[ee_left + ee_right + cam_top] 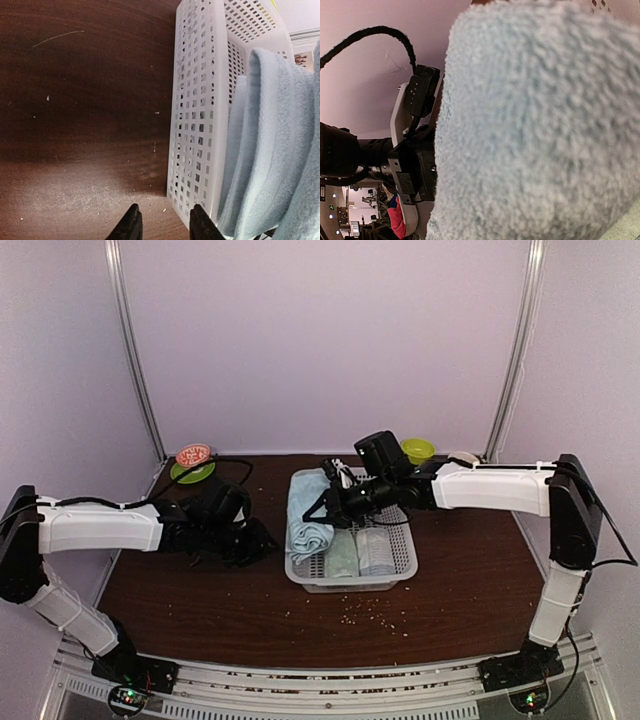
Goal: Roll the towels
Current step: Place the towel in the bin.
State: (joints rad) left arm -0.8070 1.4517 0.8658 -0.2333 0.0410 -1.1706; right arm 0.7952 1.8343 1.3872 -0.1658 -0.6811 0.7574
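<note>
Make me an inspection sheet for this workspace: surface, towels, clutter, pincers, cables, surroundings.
Surface: dark wooden table, with crumbs scattered near the front.
Job's things: light blue towel, pale green towel and greyish-white towel, all in the white lattice basket; the blue one rises above the rim.
Clutter: green plate back left, green bowl back right.
Pincers: left pincer open and empty, low beside the basket; right pincer at the blue towel, its grip hidden.
Cables: black cable looping above the left arm.
Surroundings: pale lilac walls.
</note>
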